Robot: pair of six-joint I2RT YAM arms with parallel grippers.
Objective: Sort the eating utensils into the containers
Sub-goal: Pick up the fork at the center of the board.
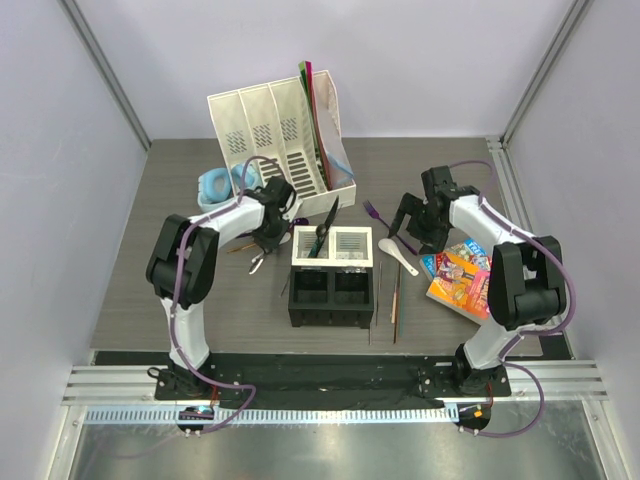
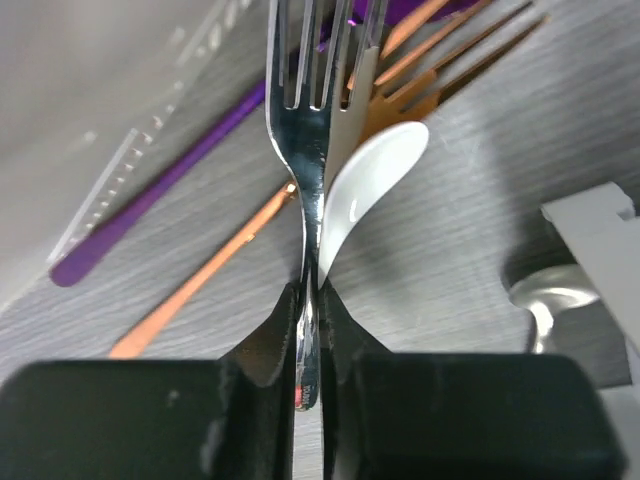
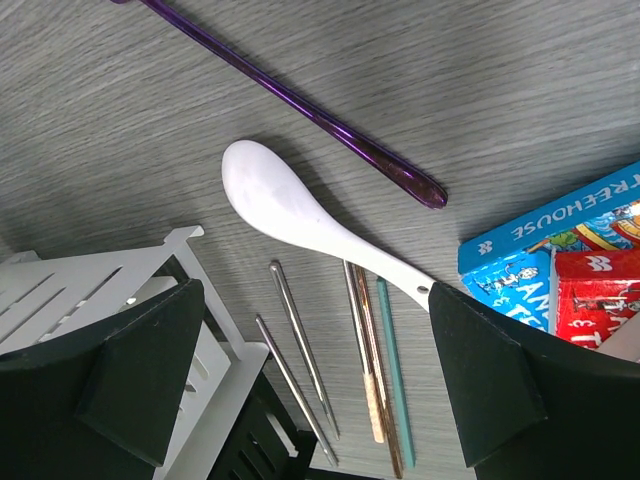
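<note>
My left gripper (image 1: 268, 238) is shut on a metal fork (image 2: 305, 120), pinched at the handle (image 2: 310, 300), tines pointing away. Below it lie a white ceramic spoon (image 2: 375, 185), a purple piece (image 2: 160, 190) and an orange stick (image 2: 200, 280). The four-cell caddy (image 1: 333, 275) stands mid-table, with a black piece (image 1: 328, 225) leaning out of a white cell. My right gripper (image 1: 410, 225) is open and empty (image 3: 315, 300) above a white soup spoon (image 3: 300, 210). Metal chopsticks (image 3: 300, 350), brown ones (image 3: 365, 370) and a teal one (image 3: 392, 370) lie beside the caddy (image 3: 100, 290). A purple fork (image 1: 372, 212) lies beyond the spoon.
A tall white file organiser (image 1: 280, 135) stands at the back, with blue headphones (image 1: 215, 185) to its left. A colourful book (image 1: 460, 275) lies at the right, close under my right arm; it also shows in the right wrist view (image 3: 560, 250). A metal spoon (image 2: 550, 295) lies by the caddy corner.
</note>
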